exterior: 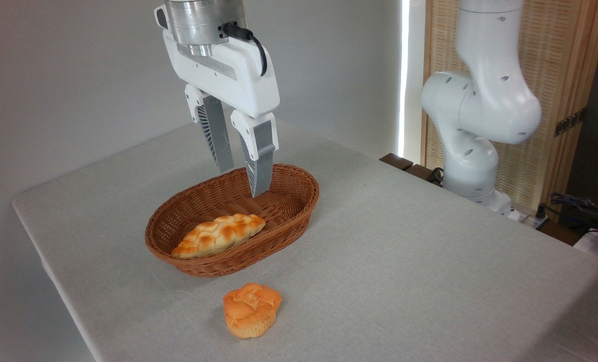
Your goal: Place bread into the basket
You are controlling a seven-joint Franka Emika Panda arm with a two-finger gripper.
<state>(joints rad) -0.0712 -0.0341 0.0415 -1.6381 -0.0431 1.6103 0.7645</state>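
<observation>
The bun (252, 309) sits on the tabletop (429, 261) just in front of the basket (299, 203), outside it and untouched. The tool (242, 178) hangs empty above the basket, fingers parted. A braided loaf (219, 235) already lies inside, along the basket's length. So the pick-up has not begun; next the tool must travel forward and descend over the bun. The bun is roundish, swirled top upward, with no clear long axis.

Gripper (242, 181) hanging over basket (198, 264), fingers apart, empty, braided loaf (218, 235) lying inside basket's near-left end, orange bun (252, 309) on grey table (429, 261) just in front of basket, not touching.
</observation>
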